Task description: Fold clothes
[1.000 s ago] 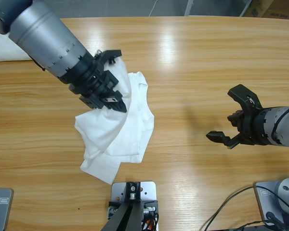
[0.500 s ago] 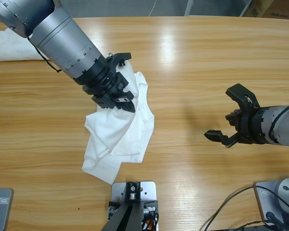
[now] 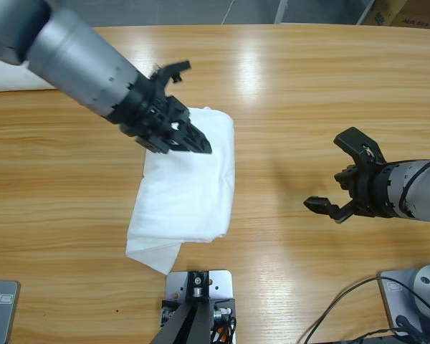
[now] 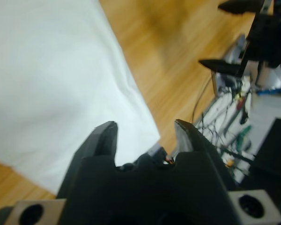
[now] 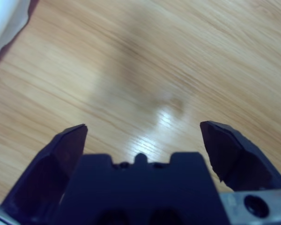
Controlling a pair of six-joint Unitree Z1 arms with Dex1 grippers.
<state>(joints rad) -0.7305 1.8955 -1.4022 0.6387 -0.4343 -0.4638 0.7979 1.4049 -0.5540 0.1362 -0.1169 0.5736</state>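
1. Nearest the camera's edge of the table [image 3: 294,86], the bottom corner of the white garment [image 3: 190,190] is seen poking out almost to the table's near edge, close to the middle. It's laid flat as a rough rectangle, fairly smooth, with one flap sticking out at its lower left.
2. The right arm is brought in from the right edge, forearm slanting steeply down toward the table. The right gripper [image 3: 335,174] is held wide open with nothing in it, well apart from the garment. In the right wrist view only bare wood is seen between the jaws of this gripper [image 5: 143,136], plus a sliver of white cloth at the upper left corner.
3. The left arm is angled down from the upper left corner, over the garment's upper part. The left gripper [image 3: 193,143] is seen over the cloth; in the left wrist view its jaws [image 4: 145,136] are parted a little, nothing pinched between them, and the white fabric [image 4: 51,79] is spread out past them.
4. Farthest back, a second bit of white cloth [image 3: 11,75] is left at the far left edge, partly hidden by the left arm.
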